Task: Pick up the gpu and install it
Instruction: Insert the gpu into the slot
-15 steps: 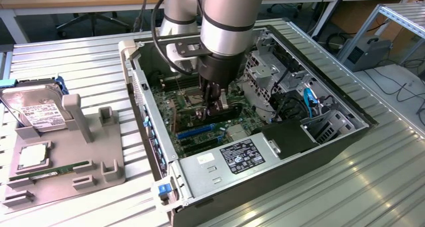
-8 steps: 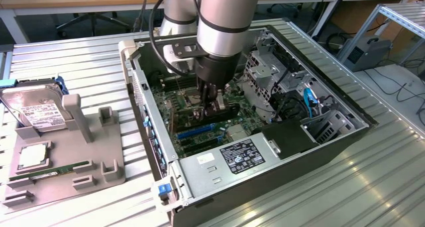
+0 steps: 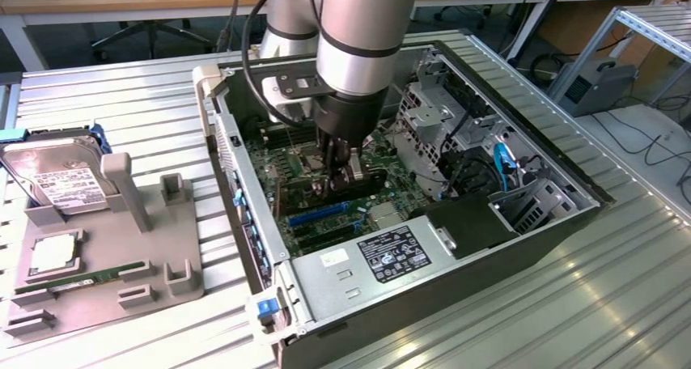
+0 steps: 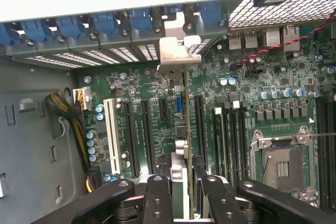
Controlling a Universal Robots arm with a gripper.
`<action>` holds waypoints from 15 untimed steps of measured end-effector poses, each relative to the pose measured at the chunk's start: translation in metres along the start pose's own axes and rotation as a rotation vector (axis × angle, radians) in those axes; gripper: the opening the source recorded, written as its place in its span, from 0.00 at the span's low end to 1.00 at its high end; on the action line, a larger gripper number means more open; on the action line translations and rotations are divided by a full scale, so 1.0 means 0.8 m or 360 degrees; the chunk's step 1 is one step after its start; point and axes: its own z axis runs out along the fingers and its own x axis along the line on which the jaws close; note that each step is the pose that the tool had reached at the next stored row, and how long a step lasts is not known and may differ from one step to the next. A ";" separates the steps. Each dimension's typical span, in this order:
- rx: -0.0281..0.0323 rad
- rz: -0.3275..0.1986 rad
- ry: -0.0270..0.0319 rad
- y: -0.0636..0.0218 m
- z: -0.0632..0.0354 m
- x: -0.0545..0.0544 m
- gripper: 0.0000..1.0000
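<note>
GPU card sits edge-on between my gripper's fingers in the wrist view, a thin board running up the centre of the frame from the pads toward the slot openings at the rear of the case. Its silvery metal end bracket stands in the upper middle of that frame, just below the row of blue slot clips. I see the jaws partly closed, pinching the card from both sides. The card hangs upright over the green motherboard, in line with the long black expansion slots; a white slot lies to the left of them in the frame, and the open CPU socket is at lower right. Whether the card's edge is seated in a slot I cannot tell.

In the exterior view, the arm reaches down into the open computer case at frame centre, the gripper low over the board. At the left of the frame a grey holder tray carries the hard drive and the green memory stick.
</note>
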 end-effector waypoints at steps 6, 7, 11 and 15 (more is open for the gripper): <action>0.00010 -0.0045 0.00100 0.000 0.003 -0.003 0.27; 0.00009 -0.0050 0.00104 0.001 0.004 -0.003 0.27; 0.00010 -0.0050 0.00103 0.005 0.008 -0.006 0.27; 0.00009 -0.0051 0.00114 0.013 0.011 -0.007 0.27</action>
